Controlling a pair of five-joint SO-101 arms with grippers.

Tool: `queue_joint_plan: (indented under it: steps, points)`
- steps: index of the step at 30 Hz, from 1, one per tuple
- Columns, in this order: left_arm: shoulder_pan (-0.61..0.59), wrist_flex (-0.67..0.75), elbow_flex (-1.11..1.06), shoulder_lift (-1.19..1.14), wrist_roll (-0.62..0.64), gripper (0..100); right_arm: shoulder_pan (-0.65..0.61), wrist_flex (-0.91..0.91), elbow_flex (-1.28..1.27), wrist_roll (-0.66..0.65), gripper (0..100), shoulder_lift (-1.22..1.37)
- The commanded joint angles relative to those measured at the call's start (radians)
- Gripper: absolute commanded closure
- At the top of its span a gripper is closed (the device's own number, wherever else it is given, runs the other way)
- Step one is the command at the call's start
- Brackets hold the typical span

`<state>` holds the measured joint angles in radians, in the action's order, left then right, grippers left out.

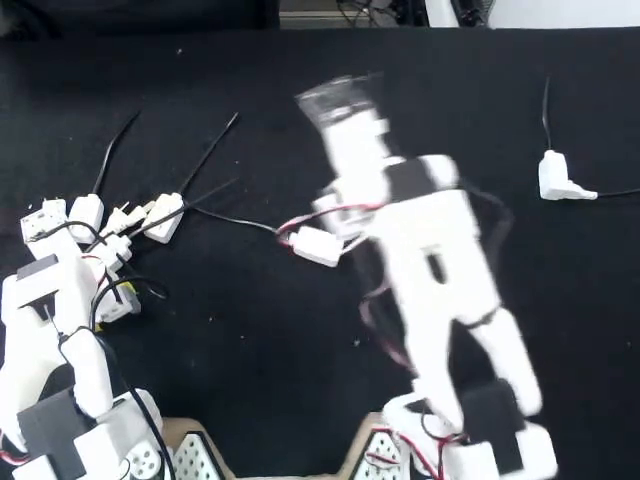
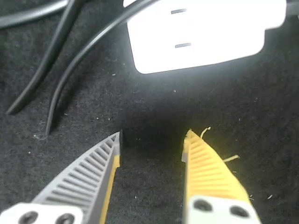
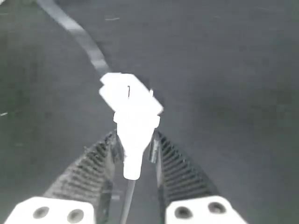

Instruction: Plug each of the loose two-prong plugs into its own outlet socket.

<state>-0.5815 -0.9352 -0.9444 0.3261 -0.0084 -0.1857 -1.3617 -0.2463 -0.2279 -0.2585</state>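
Note:
A cluster of white outlet sockets (image 1: 100,222) with black cables lies at the table's left. My left gripper (image 1: 118,298) sits just in front of it. In the left wrist view the left gripper (image 2: 152,140) is open over bare cloth, a short way from one white socket (image 2: 205,32) whose two slots face it. My right gripper (image 3: 135,147) is shut on a white two-prong plug (image 3: 131,109), prongs pointing away and its cable trailing back between the fingers. In the high view the right gripper (image 1: 342,102) is blurred, far centre. Another white plug (image 1: 555,178) lies at the far right.
A white plug-like block (image 1: 317,245) on a black cable lies mid-table beside the right arm (image 1: 435,270). Loose black cables (image 2: 70,60) fan out from the socket cluster. The table is covered in black cloth (image 1: 230,340), open between the two arms.

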Motion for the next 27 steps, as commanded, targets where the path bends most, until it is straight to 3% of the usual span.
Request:
queue_joint_plan:
  steps: [1, 5, 10, 13, 19, 23, 27]
  points:
    - [0.015, 0.009, -0.001, 0.023, 0.009, 78, 0.25, 0.038, 0.002, -0.157, 98.6, -0.025]
    - [0.015, 0.009, -0.001, 0.026, 0.009, 78, 0.381, 0.226, -0.17, -0.253, 98.4, 0.09]
    - [0.015, 0.009, -0.001, 0.025, 0.009, 78, 0.354, 0.534, -0.381, -0.301, 98.4, 0.232]
    - [0.015, 0.009, -0.001, 0.021, 0.009, 78, 0.321, 0.624, -0.421, -0.319, 97.5, 0.294]
    - [0.015, 0.009, -0.001, 0.021, 0.009, 78, 0.302, 0.47, -0.331, -0.31, 82.8, 0.309]
    - [0.015, 0.009, -0.001, 0.021, 0.009, 78, 0.341, 0.327, -0.208, -0.264, 84.8, 0.28]
    - [0.015, 0.009, -0.001, 0.023, 0.009, 78, 0.388, 0.318, -0.139, -0.262, 85.0, 0.28]
